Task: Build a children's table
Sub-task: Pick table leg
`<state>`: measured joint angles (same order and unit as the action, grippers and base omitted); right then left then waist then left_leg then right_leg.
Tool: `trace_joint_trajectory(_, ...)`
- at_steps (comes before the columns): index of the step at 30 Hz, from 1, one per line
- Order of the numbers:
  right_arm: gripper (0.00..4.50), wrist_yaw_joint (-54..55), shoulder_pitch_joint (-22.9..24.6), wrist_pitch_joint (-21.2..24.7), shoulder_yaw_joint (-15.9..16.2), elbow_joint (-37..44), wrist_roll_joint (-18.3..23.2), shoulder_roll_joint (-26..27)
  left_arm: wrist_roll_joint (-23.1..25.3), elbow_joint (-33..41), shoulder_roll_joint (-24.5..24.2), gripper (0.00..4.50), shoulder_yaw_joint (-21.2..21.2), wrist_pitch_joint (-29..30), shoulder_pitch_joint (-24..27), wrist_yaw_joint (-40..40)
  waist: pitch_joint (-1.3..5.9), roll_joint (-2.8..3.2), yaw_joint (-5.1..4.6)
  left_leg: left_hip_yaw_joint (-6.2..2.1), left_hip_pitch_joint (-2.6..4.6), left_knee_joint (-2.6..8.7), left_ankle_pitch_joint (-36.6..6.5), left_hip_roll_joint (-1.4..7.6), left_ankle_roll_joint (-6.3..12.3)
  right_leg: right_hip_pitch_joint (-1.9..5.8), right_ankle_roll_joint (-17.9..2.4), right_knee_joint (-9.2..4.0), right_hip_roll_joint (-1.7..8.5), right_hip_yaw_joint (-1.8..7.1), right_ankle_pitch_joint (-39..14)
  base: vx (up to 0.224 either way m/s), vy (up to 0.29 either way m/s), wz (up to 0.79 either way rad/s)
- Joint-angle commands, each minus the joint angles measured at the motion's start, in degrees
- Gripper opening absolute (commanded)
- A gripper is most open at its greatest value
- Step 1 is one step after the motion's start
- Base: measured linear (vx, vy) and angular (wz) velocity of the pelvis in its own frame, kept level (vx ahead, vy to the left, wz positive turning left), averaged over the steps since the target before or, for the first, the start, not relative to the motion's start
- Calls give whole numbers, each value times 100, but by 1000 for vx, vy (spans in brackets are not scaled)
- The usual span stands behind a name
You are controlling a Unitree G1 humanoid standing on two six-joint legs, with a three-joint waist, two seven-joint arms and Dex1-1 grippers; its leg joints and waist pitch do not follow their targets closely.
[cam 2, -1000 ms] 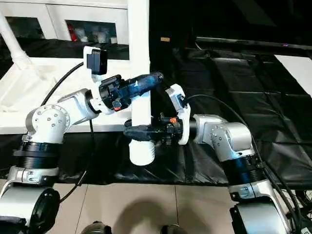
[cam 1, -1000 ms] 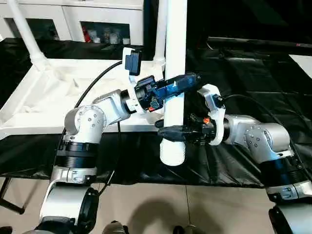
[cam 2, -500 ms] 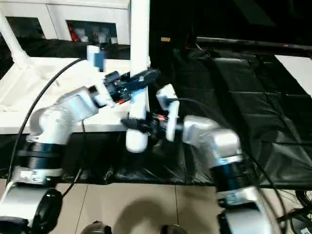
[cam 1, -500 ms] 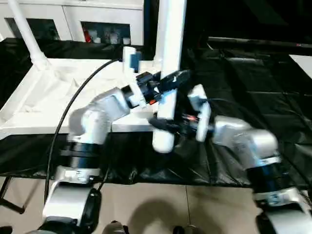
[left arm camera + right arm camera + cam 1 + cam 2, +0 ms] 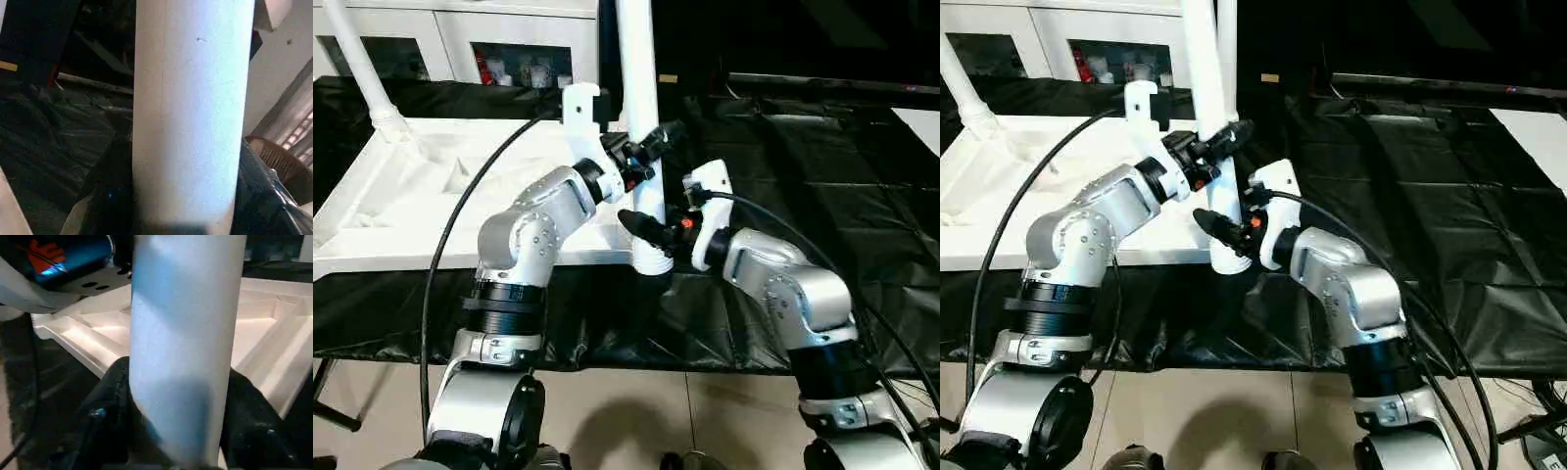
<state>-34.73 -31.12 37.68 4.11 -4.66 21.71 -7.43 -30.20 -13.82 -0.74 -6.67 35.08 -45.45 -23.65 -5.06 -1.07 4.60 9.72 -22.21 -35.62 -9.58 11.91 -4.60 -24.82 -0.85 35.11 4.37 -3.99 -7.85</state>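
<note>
Here, a long white round plastic tube leg [image 5: 640, 108] is being held nearly upright at the centre of the head views, its top running out past the upper edge and its lower end sitting just over the near right corner of the tabletop. The leg is being clamped by both grippers. The left gripper [image 5: 651, 150], black-fingered on a silver arm coming in from the lower left, is being closed around the tube higher up. The right gripper [image 5: 646, 230], reaching in from the lower right, is being closed around the tube lower down, near its bottom end. In the left wrist view the tube [image 5: 193, 112] is being framed between that gripper's dark fingers [image 5: 115, 196], pressed on both sides. The same is being shown in the right wrist view, with the tube [image 5: 183, 347] between dark fingers [image 5: 110, 421] and the ribbed white underside behind it.

The white plastic rectangular tabletop with raised rim [image 5: 372, 257] is lying upside down on the black cloth-covered bench [image 5: 803, 176], at the left and centre-left of the frame. Another white tube leg [image 5: 357, 64] is standing tilted in the far left corner socket, at the upper left. A third leg [image 5: 1226, 49] is standing behind the held one. White cabinets [image 5: 460, 39] are being seen along the upper left.
</note>
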Motion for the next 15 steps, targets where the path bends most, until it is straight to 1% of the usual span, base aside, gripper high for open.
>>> trace_joint_trajectory(1, 281, -283, 2, 118, -1, 242, 275, -39, -88, 95, 46, 188, 47, 51, -71, -75, 578, 38, -22, 10, 81, 403, -1205, 17, 9, 397, -671, -473, 235, 181, -1894, 0, 0, 0)
trace_joint_trajectory(2, 300, -319, 3, 130, -8, 242, 292, -61, -94, 97, 43, 187, 48, 58, -70, -87, 580, 30, -22, 10, 82, 402, -1197, 15, 12, 407, -674, -472, 230, 177, -1879, 0, 0, 0)
trace_joint_trajectory(3, 300, -611, -8, 237, -17, 248, 400, -253, -131, 144, -12, 187, 105, 122, -56, -243, 583, 31, -16, 11, 90, 402, -1189, 18, 39, 407, -699, -465, 226, 178, -1824, 0, 0, 0)
trace_joint_trajectory(4, 305, -895, -28, 286, 7, 231, 445, -461, -166, 198, -69, 186, 172, 188, -38, -403, 585, 17, -10, 13, 87, 397, -1178, 18, 57, 420, -696, -468, 226, 179, -1801, 0, 0, 0)
trace_joint_trajectory(5, 305, -1276, -77, 405, 67, 175, 492, -761, -213, 277, -147, 186, 274, 276, -12, -622, 582, 31, 14, 22, 97, 390, -1165, 25, 97, 407, -731, -465, 230, 189, -1766, 0, 0, 0)
trace_joint_trajectory(6, 306, -1461, -114, 472, 114, 123, 501, -908, -243, 317, -181, 186, 318, 329, -3, -713, 591, 17, 28, 15, 91, 390, -1123, 32, 119, 432, -775, -442, 230, 184, -1704, 0, 0, 0)
trace_joint_trajectory(7, 306, -1578, -135, 523, 141, 95, 510, -998, -260, 342, -200, 186, 342, 365, 3, -770, 581, 14, 34, 20, 85, 390, -1079, 39, 130, 420, -813, -442, 235, 194, -1640, 0, 0, 0)
trace_joint_trajectory(8, 307, -1706, -185, 556, 172, 19, 493, -1108, -285, 376, -230, 186, 382, 407, 5, -872, 582, -6, 28, 23, 72, 386, -1055, 36, 139, 430, -835, -434, 236, 194, -1611, 0, 0, 0)
trace_joint_trajectory(10, 307, -1807, -289, 608, 160, -134, 497, -1207, -333, 419, -256, 186, 415, 479, 6, -953, 581, -8, 28, 25, 70, 377, -1044, 32, 144, 425, -881, -432, 251, 191, -1670, 0, 0, 0)
trace_joint_trajectory(11, 307, -1847, -328, 621, 155, -188, 504, -1244, -355, 431, -263, 186, 425, 506, 4, -982, 575, -31, 15, 27, 61, 373, -1059, 23, 137, 433, -876, -442, 253, 184, -1792, 0, 0, 0)
trace_joint_trajectory(13, 307, -1927, -412, 657, 138, -294, 538, -1303, -401, 463, -277, 186, 446, 546, 4, -1048, 575, -37, 4, 28, 58, 365, -1066, 19, 123, 430, -826, -459, 258, 181, -1952, 0, 0, 0)
trace_joint_trajectory(15, 307, -2069, -557, 751, 67, -484, 639, -1358, -487, 534, -304, 186, 480, 631, 20, -1188, 576, -30, -2, 29, 73, 357, -1083, 16, 134, 419, -810, -464, 247, 176, -2060, 0, 0, 0)
